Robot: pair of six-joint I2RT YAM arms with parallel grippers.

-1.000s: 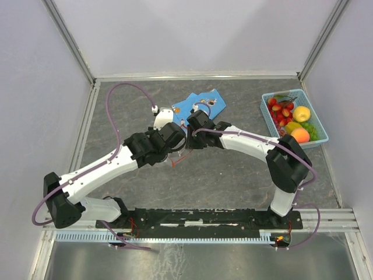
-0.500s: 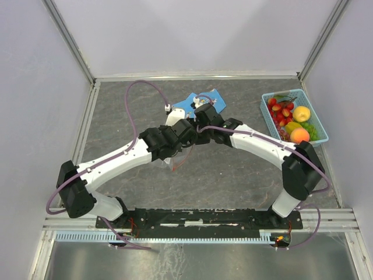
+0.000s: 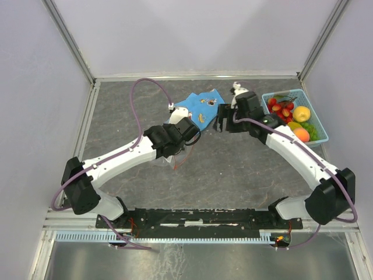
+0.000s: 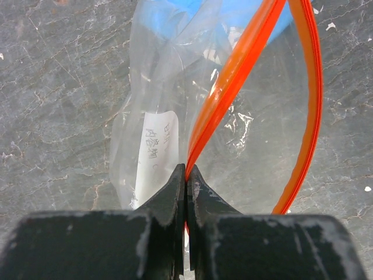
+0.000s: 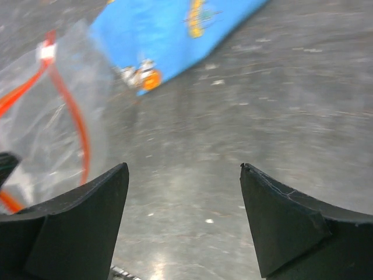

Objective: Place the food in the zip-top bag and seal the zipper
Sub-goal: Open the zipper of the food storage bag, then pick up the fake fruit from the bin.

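The clear zip-top bag (image 4: pixel 169 99) hangs from my left gripper (image 4: pixel 186 171), which is shut on one side of its red-orange zipper (image 4: pixel 233 76). The other side of the strip (image 4: pixel 315 99) bows away, so the mouth gapes. From above, the left gripper (image 3: pixel 187 135) sits mid-table with the bag (image 3: pixel 173 158) beneath it. My right gripper (image 3: pixel 224 125) is open and holds nothing, between the bag and the basket. In its own view the right gripper (image 5: pixel 184 169) looks at bare table, the bag (image 5: pixel 46 116) at its left. The food (image 3: pixel 288 116), strawberries, lemon, orange and grapes, lies in the basket.
A light-blue basket (image 3: pixel 267 114) stands at the back right by the side wall. A blue patterned cloth (image 3: pixel 198 108) lies just behind the two grippers and also shows in the right wrist view as the blue cloth (image 5: pixel 175 29). Metal rails edge the table.
My right gripper opened, left the bag's mouth and swung right toward the basket. My left arm shifted a little further out, still pinching the zipper.
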